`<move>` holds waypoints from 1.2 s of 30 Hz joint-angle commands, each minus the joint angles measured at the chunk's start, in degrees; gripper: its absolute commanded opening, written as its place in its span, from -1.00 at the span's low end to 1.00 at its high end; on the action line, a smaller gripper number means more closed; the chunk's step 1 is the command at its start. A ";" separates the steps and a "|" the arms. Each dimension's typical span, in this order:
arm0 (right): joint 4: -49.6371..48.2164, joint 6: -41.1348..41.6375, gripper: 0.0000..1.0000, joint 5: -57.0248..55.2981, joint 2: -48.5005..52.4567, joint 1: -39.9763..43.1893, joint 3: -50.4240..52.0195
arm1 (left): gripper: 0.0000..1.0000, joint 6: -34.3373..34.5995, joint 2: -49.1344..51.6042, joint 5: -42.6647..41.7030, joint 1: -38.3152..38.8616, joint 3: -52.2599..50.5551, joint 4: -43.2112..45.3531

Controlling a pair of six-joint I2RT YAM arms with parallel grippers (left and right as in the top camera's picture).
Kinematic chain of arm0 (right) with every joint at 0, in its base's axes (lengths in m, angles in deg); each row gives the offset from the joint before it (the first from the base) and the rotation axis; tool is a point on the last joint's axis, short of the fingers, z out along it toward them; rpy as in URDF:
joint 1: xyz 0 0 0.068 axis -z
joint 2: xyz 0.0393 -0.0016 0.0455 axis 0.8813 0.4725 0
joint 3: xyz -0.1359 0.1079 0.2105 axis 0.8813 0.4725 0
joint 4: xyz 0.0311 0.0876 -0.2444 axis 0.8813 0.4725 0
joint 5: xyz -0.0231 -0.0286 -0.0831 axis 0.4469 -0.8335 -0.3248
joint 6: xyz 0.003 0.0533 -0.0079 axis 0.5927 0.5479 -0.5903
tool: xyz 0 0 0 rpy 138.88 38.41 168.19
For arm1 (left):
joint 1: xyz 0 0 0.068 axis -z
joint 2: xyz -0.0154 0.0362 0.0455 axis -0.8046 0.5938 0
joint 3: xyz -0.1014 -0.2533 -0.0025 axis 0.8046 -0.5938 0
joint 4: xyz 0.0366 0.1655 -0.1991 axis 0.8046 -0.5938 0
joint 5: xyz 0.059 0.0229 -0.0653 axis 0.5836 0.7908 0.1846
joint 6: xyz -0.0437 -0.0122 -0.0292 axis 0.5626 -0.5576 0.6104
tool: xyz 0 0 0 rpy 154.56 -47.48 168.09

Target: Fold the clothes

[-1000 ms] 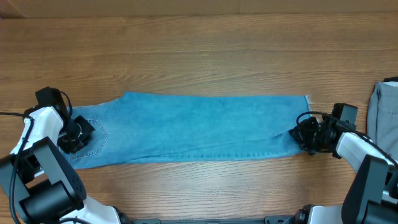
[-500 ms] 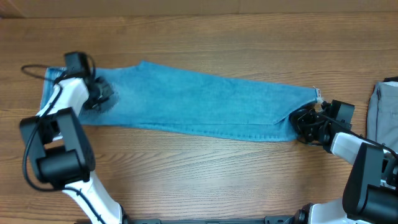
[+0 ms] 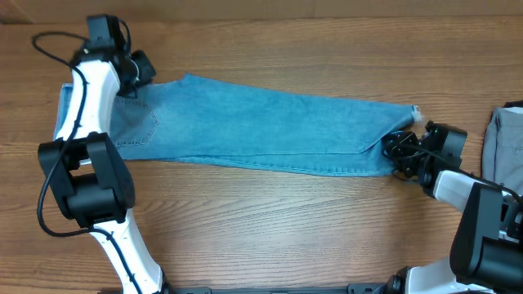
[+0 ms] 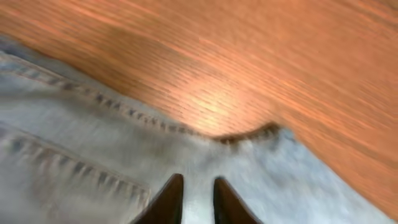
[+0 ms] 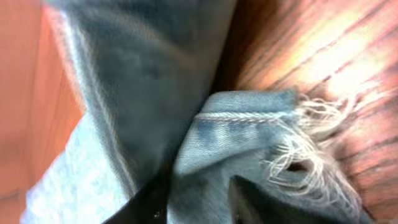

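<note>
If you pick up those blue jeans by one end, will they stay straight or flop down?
Probably flop: the jeans lie flat and creased on the table, like soft cloth. Likely not slippery; the frayed hem looks rough, and might snag.

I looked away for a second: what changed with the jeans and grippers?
The left gripper has carried the waist end of the jeans toward the far side, so they now lie slanted. The right gripper, at the frayed hem, shifted slightly the same way. Whether either has let go is unclear. The grey garment stayed put.
</note>
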 commanded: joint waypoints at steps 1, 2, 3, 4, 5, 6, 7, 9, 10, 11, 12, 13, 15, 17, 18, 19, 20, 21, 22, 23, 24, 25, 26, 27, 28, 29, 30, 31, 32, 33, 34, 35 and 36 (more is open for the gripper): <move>2.73 -6.86 -0.15 4.04 0.52 2.34 -3.72 | -0.21 -7.74 0.02 3.56 -1.03 10.32 -7.93; 4.48 -7.93 -0.12 5.99 0.48 3.02 -5.05 | -0.08 -8.66 0.02 4.87 -1.44 12.66 -10.51; 6.73 -9.53 -0.08 7.91 0.33 3.69 -6.80 | 0.12 -9.03 0.02 6.21 -1.97 14.51 -12.33; 8.92 -10.84 -0.04 8.96 0.17 4.13 -8.44 | 0.23 -9.42 0.02 7.19 -2.62 15.98 -13.60; 11.54 -12.26 -0.03 9.55 -0.07 4.55 -10.25 | 0.33 -9.64 0.02 8.02 -3.41 17.00 -14.43; 14.34 -13.68 -0.01 9.79 -0.39 4.83 -12.15 | 0.40 -9.90 0.02 8.15 -4.52 17.51 -14.80; 17.68 -14.69 0.00 9.81 -0.79 4.96 -14.40 | 0.44 -9.92 0.02 7.87 -5.62 17.53 -14.93; 23.32 -15.89 0.02 10.49 -1.31 4.94 -18.16 | 0.49 -9.92 0.50 7.15 -8.00 17.51 -15.54; 26.27 -16.04 0.02 11.02 -1.49 4.85 -20.00 | 0.51 -10.01 0.90 6.36 -9.29 17.51 -15.93; 30.40 -16.06 0.02 12.13 -1.49 4.76 -22.53 | 0.51 -10.80 1.75 4.13 -11.43 17.51 -16.76; 31.36 -16.06 0.02 12.63 -1.49 4.74 -23.10 | 0.51 -11.08 2.16 3.52 -12.04 17.49 -17.03; 32.68 -16.11 0.02 13.75 -1.49 4.57 -23.91 | 0.52 -11.45 2.71 2.60 -13.22 17.49 -17.59; 34.16 -16.09 0.05 15.96 -1.49 4.22 -24.52 | 0.61 -11.50 4.52 1.53 -15.43 17.49 -18.14; 35.71 -16.11 0.10 16.70 -1.49 3.93 -24.48 | 0.66 -11.50 6.54 1.57 -17.53 17.49 -18.80; 36.87 -16.31 0.11 16.68 -1.49 3.82 -24.48 | 0.68 -11.50 7.43 1.53 -18.49 17.49 -18.97; 38.29 -17.14 0.11 16.83 -1.49 3.78 -24.48 | 0.69 -11.45 8.37 1.14 -19.43 17.49 -19.04; 39.43 -18.03 0.12 17.07 -1.49 3.78 -24.48 | 0.71 -11.45 9.35 0.57 -20.44 17.49 -19.04; 40.54 -18.95 0.11 17.14 -1.49 3.78 -24.48 | 0.72 -11.41 10.14 -0.02 -21.22 17.49 -18.86; 41.72 -19.93 0.11 17.14 -1.49 3.78 -24.48 | 0.72 -11.23 10.95 -1.03 -21.92 17.49 -18.47; 42.71 -21.09 0.11 17.29 -1.49 3.78 -24.48 | 0.73 -11.17 11.58 -2.49 -22.58 17.49 -17.81; 43.69 -22.18 0.11 17.25 -1.49 3.78 -24.48 | 0.75 -11.21 12.13 -4.39 -23.15 17.49 -16.94; 44.68 -23.23 0.12 17.25 -1.49 3.78 -24.48 | 0.75 -11.21 12.79 -6.16 -23.61 17.49 -15.82; 45.72 -23.71 0.11 17.22 -1.49 3.78 -24.48 | 0.75 -11.19 13.33 -7.76 -24.02 17.49 -14.73; 46.56 -24.22 0.12 17.25 -1.49 3.78 -24.44 | 0.74 -10.86 13.64 -8.66 -24.28 17.49 -13.88; 47.17 -24.68 0.11 17.25 -1.49 3.78 -24.41 | 0.73 -10.75 14.01 -8.87 -24.39 17.49 -12.94; 47.71 -24.96 0.11 17.20 -1.49 3.78 -24.41 | 0.74 -10.75 14.29 -8.83 -24.44 17.49 -12.24; 48.28 -25.11 0.12 17.05 -1.49 3.78 -24.41 | 0.75 -10.82 14.56 -8.44 -24.44 17.49 -11.54; 48.81 -25.14 0.11 17.03 -1.49 3.78 -24.41 | 0.76 -10.93 14.71 -8.35 -24.44 17.49 -10.88; 49.16 -25.14 0.11 17.03 -1.49 3.78 -24.41 | 0.79 -11.32 14.99 -8.39 -24.39 17.49 -10.01; 49.44 -25.16 0.12 17.03 -1.49 3.78 -24.41 | 0.80 -11.63 15.19 -8.37 -24.26 17.49 -9.22; 49.70 -25.35 0.11 17.03 -1.49 3.78 -24.41 | 0.82 -11.96 15.45 -8.41 -24.17 17.49 -8.44; 49.81 -25.35 0.11 17.03 -1.49 3.78 -24.41 | 0.82 -12.02 15.67 -8.41 -24.13 17.49 -8.02; 50.01 -25.33 0.11 17.03 -1.49 3.78 -24.39 | 0.80 -12.61 16.22 -8.55 -24.13 17.49 -7.65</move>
